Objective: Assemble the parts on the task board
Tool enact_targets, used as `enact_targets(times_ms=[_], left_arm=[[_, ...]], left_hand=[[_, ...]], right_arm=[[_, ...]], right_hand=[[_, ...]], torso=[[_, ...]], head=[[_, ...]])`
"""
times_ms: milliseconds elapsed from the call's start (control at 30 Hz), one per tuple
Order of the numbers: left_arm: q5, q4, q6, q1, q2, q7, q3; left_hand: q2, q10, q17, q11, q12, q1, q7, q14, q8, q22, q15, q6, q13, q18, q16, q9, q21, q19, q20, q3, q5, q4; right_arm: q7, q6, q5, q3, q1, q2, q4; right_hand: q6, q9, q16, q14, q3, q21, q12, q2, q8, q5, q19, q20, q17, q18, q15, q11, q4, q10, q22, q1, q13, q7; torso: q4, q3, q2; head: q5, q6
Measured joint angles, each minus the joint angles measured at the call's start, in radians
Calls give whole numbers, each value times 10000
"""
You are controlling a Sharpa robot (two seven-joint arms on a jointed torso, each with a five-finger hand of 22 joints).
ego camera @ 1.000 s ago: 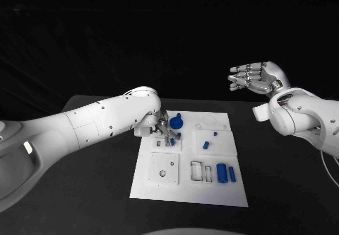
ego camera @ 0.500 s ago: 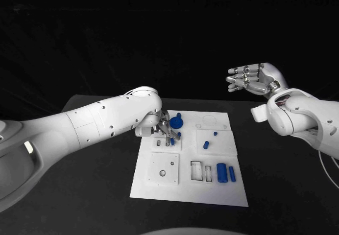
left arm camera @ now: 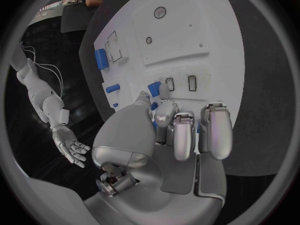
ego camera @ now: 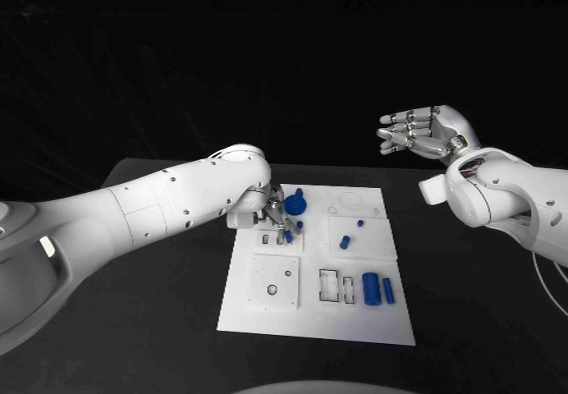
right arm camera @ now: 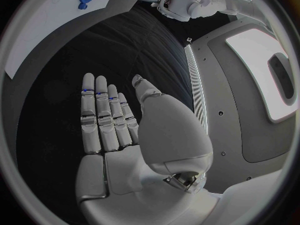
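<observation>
The left hand point(ego camera: 270, 215) sits low over the upper left of the task board point(ego camera: 318, 320), its silver fingers point(left arm camera: 181, 135) curled down and pinching a small blue peg point(left arm camera: 154, 89) whose tip sticks out beside two narrow slots point(left arm camera: 181, 83). The peg looks like light, stiff plastic with a smooth skin, so it could slip or twist; I judge a grip near its upper end best, leaving the lower end free to enter a slot. Just above the hand in the frame lies a blue gear-like disc point(ego camera: 295, 201), round and toothed. A short blue peg point(ego camera: 345, 242) lies mid-board, and a thick blue cylinder point(ego camera: 370, 289) with a slimmer bar point(ego camera: 388, 290) beside it lies at the lower right, next to rectangular cut-outs. The board is a flat white matte plate on a black counter point(ego camera: 154, 328). The right hand point(ego camera: 423, 131) is raised at the upper right, well away, fingers side by side and holding nothing.
</observation>
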Motion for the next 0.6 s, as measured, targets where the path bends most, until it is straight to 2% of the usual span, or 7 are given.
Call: enact_targets(times_ms=[433,600], left_arm=[[91,-7,-14,-10,41,0,0],[126,-8,-18,-16,44,0,0]], left_hand=[[-117,0,8,0,-40,193,-34,0,-39,-1,0,-34,-25,-1,0,150,0,0,1,418,36,-120],[-256,0,8,0,-41,403,-34,26,-105,-1,-26,-34,-24,0,0,225,0,0,1,675,37,-251]], right_arm=[[-56,110,-25,-2,-15,37,-15],[-76,144,-44,-3,-22,47,-23]], right_hand=[[0,0,0,0,0,3,0,0,0,0,0,0,0,0,0,0,0,0,1,0,-9,0],[-21,1,0,0,0,3,0,0,0,0,0,0,-8,0,0,0,0,0,1,0,-8,21]], torso=[[1,0,2],[-1,6,2]], head=[[6,-44],[7,-59]])
